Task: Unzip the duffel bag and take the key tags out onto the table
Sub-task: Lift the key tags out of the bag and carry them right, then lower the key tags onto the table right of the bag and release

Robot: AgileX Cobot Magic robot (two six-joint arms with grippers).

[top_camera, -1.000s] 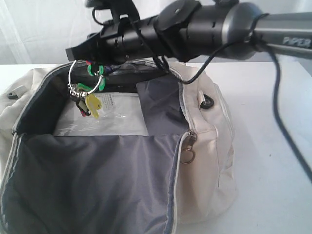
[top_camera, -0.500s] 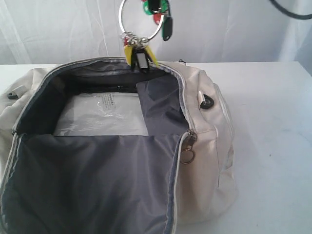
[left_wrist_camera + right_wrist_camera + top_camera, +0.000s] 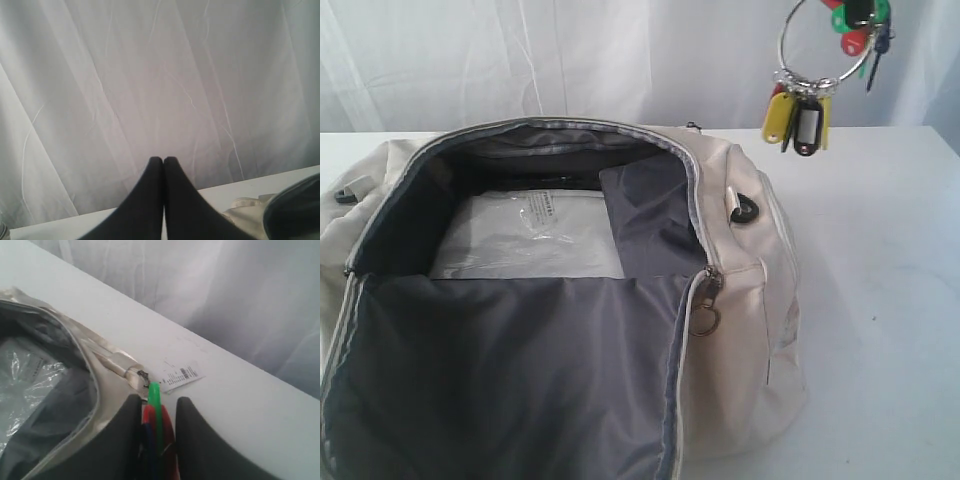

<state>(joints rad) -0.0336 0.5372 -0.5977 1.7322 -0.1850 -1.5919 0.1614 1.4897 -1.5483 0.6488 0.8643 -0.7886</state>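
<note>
Since 0.5 s ago the key tags [image 3: 804, 122] swung right, now hanging clear of the duffel bag [image 3: 750, 330], over the table [image 3: 890, 300]. Clamped in right gripper [image 3: 157, 401]; left gripper [image 3: 163, 163] closed, empty. Lower gently before releasing so rings don't bounce.

Print on the packet [image 3: 535, 235] inside the duffel bag [image 3: 750, 330] and on the paper label [image 3: 180, 375] is illegible.
</note>
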